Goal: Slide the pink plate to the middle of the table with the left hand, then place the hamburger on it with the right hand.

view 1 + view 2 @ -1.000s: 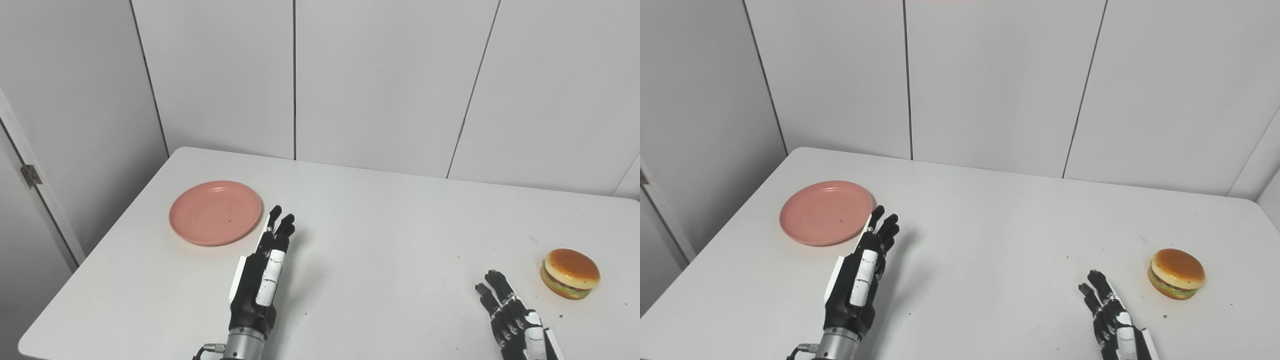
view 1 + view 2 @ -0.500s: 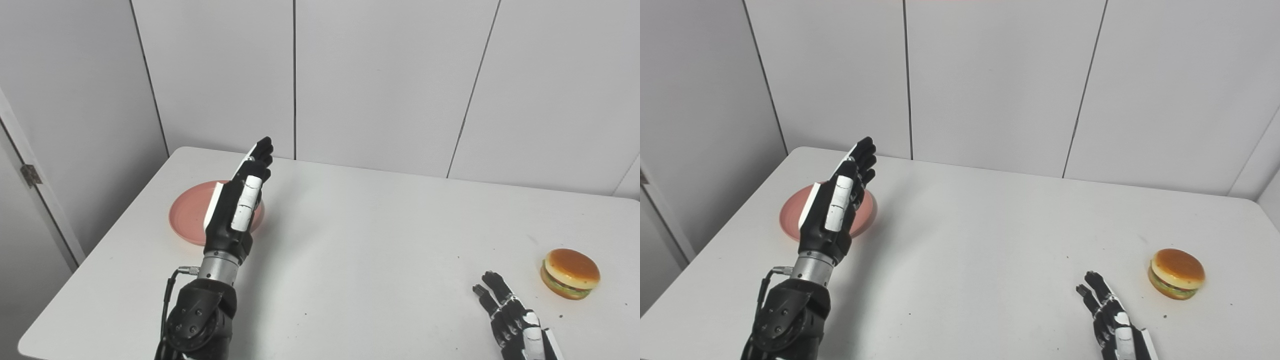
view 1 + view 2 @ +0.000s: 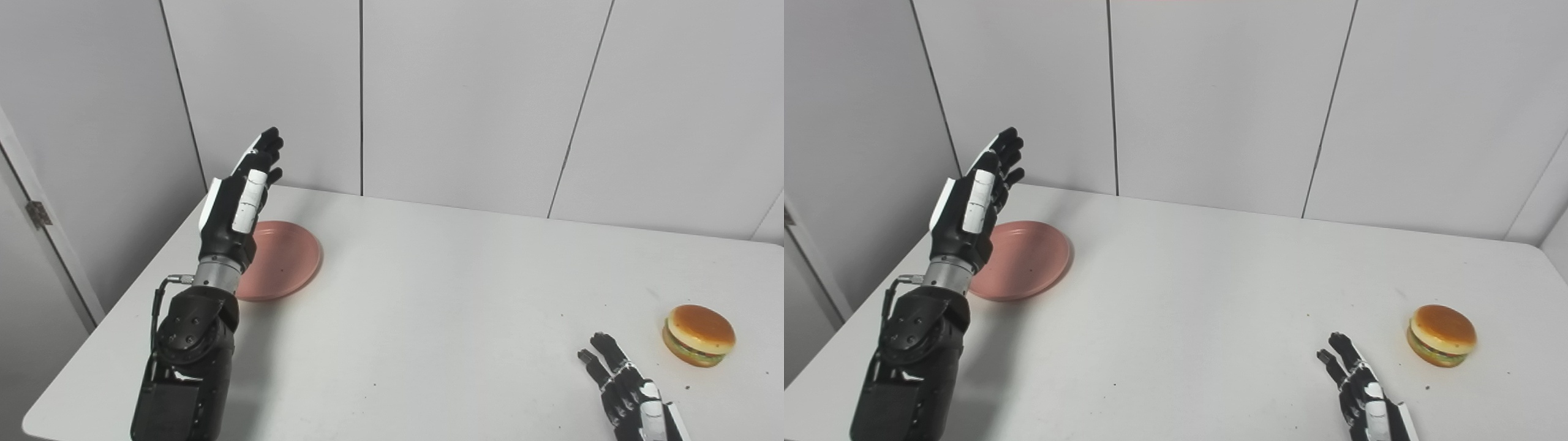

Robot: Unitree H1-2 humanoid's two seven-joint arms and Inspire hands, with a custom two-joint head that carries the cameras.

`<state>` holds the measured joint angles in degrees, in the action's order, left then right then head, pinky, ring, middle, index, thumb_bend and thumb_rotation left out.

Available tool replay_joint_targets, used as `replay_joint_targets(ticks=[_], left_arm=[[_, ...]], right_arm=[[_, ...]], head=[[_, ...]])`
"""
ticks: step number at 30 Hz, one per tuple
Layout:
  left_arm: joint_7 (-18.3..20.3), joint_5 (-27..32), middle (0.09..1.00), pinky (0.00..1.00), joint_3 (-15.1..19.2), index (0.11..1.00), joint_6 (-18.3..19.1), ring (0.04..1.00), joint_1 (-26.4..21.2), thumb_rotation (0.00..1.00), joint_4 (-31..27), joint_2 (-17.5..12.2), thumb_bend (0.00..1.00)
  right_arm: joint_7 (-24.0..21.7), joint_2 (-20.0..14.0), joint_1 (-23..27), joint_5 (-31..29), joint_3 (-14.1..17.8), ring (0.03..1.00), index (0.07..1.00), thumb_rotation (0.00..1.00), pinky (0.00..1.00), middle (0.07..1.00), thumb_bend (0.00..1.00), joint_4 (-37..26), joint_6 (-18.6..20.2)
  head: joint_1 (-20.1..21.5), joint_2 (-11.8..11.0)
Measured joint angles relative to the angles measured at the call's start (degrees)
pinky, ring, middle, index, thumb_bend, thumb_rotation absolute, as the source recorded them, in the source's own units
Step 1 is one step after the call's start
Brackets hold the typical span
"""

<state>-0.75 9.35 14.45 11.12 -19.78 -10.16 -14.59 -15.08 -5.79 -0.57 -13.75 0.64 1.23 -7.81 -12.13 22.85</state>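
The pink plate [image 3: 285, 260] lies flat on the white table [image 3: 441, 294] at the far left. My left hand [image 3: 239, 196] is raised above the plate's left rim, open, fingers straight and pointing up and away; its forearm hides part of the plate. The hamburger [image 3: 698, 335] sits at the right side of the table. My right hand [image 3: 631, 398] rests low at the bottom right, open with fingers spread, a short way left of the hamburger and apart from it.
Grey wall panels [image 3: 465, 104] stand right behind the table's far edge. The table's left edge drops off just beyond the plate, with a door frame [image 3: 37, 214] farther left.
My left arm has risen and swung left, from the table right of the plate to above the plate's left rim. The plate, hamburger and right hand stayed put.
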Motion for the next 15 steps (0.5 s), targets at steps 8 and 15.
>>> replay_joint_targets(ticks=[8,15], left_arm=[[2.1,1.2,0.940,0.95,2.8,0.934,-6.5,0.942,-2.1,0.91,12.3,-4.4,0.96],[3.5,2.7,0.936,0.87,3.9,0.928,-11.8,0.924,-6.4,0.87,23.7,-6.8,0.98]], right_arm=[[0.0,0.0,0.0,0.0,0.0,0.884,0.882,1.00,0.97,0.937,0.83,0.0,0.0],[0.0,0.0,0.0,0.0,0.0,0.881,0.876,1.00,0.97,0.934,0.83,0.0,0.0]], head=[[0.0,0.0],[0.4,-0.4]])
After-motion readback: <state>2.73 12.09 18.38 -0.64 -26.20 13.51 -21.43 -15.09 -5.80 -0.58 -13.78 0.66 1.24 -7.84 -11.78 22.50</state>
